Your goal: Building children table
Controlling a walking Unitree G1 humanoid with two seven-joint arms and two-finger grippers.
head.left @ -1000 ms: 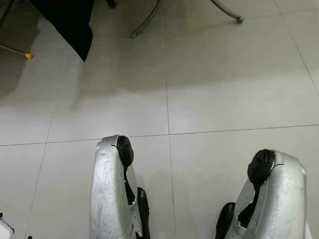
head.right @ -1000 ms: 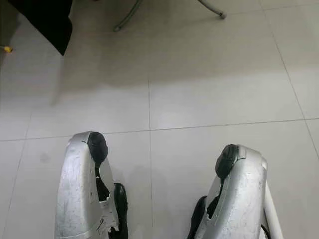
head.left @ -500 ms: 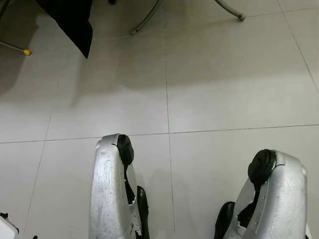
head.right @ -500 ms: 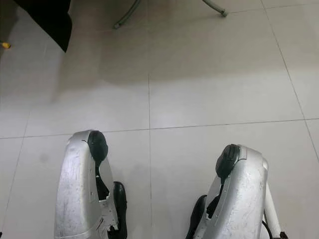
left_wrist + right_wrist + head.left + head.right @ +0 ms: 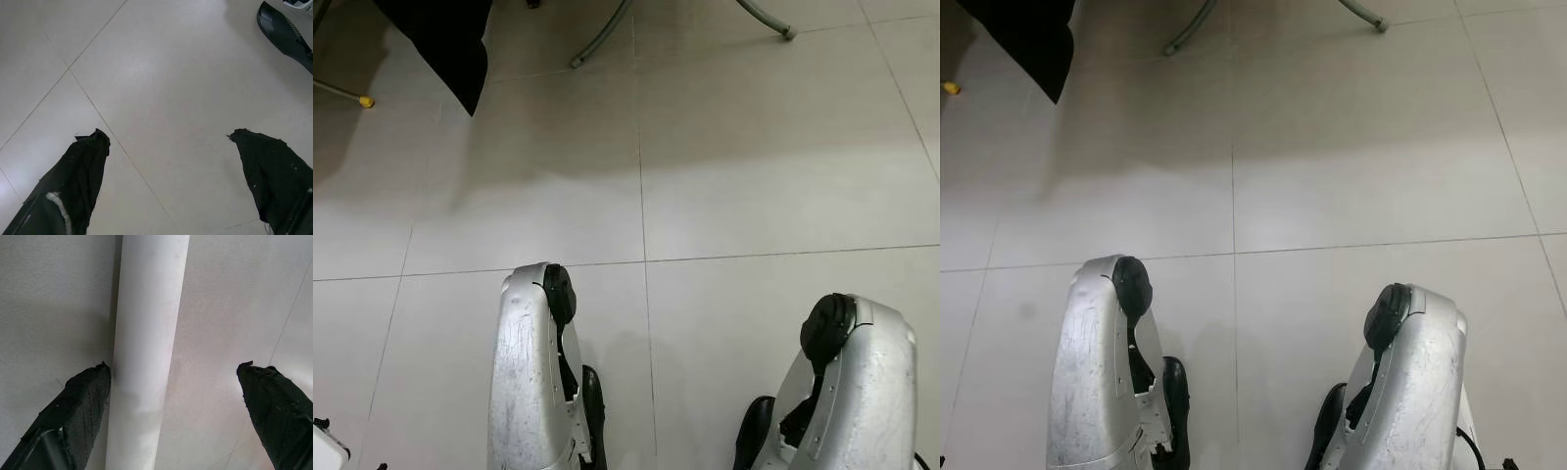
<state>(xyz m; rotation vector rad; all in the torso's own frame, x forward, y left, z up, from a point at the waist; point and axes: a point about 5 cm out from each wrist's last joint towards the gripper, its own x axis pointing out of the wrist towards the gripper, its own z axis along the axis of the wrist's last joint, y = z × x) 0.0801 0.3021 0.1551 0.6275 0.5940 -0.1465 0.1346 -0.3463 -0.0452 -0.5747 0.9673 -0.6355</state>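
A white round table leg [image 5: 146, 333] lies on the pale tiled floor. My right gripper [image 5: 173, 364] hangs just above it, open, and the leg runs between the fingers, close against one fingertip [image 5: 90, 387]. My left gripper [image 5: 166, 134] is open over bare floor tiles with nothing between its fingers. From the head, both silver arms point down at the floor, the left arm [image 5: 524, 372] and the right arm [image 5: 857, 392] side by side.
A black cloth [image 5: 445, 39] hangs at the far left. Curved metal chair legs [image 5: 602, 34] stand at the far edge, and a yellow-capped leg [image 5: 364, 101] is at the left. A white object [image 5: 325, 450] sits by my left side.
The white leg that showed beside my right arm in the right eye view is now hidden behind the arm. The black cloth's corner has shifted slightly. Both arms stay nearly still.
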